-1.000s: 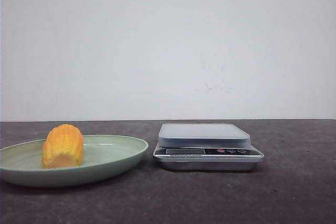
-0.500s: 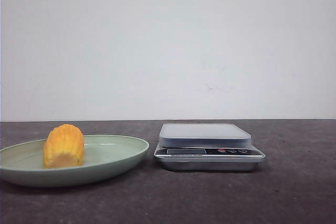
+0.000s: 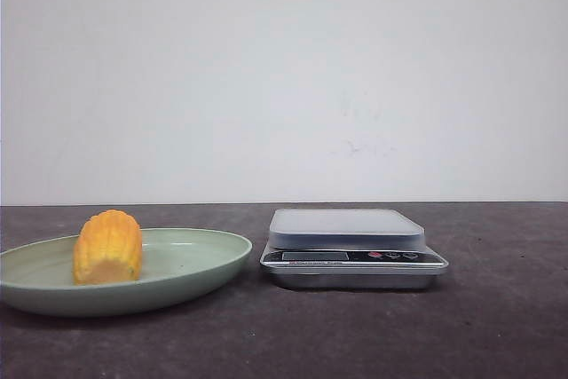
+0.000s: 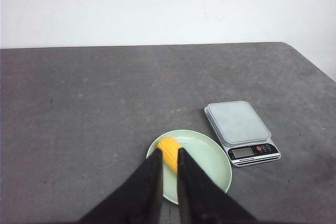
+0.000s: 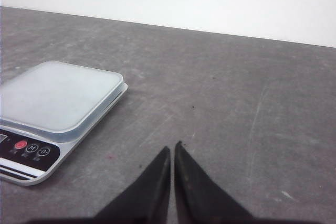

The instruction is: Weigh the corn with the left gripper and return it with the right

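Note:
The corn [image 3: 107, 248], a stubby yellow-orange cob, lies on the left part of a pale green plate [image 3: 213, 264], its pale cut end facing the front. A silver kitchen scale [image 3: 346, 237] with an empty grey platform stands just right of the plate. Neither gripper shows in the front view. In the left wrist view my left gripper [image 4: 169, 151] hangs high above the plate [image 4: 210, 156], its jaws a little apart and empty, with the corn [image 4: 170, 144] seen far below between them. My right gripper [image 5: 172, 148] is shut and empty over bare table, to the right of the scale [image 5: 52, 95].
The dark grey tabletop [image 3: 497, 326] runs to a white wall behind. In the left wrist view the table's right edge [image 4: 315, 66] lies beyond the scale [image 4: 239, 124].

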`<state>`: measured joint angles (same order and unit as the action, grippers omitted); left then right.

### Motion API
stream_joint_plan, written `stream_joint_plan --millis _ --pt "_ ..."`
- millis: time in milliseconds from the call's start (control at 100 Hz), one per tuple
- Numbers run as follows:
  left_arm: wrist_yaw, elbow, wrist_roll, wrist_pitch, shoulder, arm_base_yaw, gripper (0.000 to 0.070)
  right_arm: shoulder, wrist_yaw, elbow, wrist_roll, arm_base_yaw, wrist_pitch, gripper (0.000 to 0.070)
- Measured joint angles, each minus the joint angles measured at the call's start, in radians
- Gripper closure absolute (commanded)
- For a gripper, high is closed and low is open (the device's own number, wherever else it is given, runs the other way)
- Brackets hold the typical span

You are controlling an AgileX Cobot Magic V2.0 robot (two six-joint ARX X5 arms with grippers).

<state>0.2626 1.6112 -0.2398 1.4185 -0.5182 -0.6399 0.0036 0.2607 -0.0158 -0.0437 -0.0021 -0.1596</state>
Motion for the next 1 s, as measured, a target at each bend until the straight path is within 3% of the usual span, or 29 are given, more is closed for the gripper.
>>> stream_joint_plan --millis 830,900,1000 --pt "0.002 0.000 0.021 -0.003 0.000 0.006 0.0684 0.000 0.000 0.000 0.000 0.000 0.000 0.0694" --pt "0.004 -0.011 0.039 -0.069 0.000 0.037 0.0684 0.000 0.000 0.000 0.000 0.000 0.000 0.0694" --pt "-0.009 -0.088 0.086 -0.282 0.009 0.087 0.0684 0.000 0.000 0.000 0.000 0.000 0.000 0.0694"
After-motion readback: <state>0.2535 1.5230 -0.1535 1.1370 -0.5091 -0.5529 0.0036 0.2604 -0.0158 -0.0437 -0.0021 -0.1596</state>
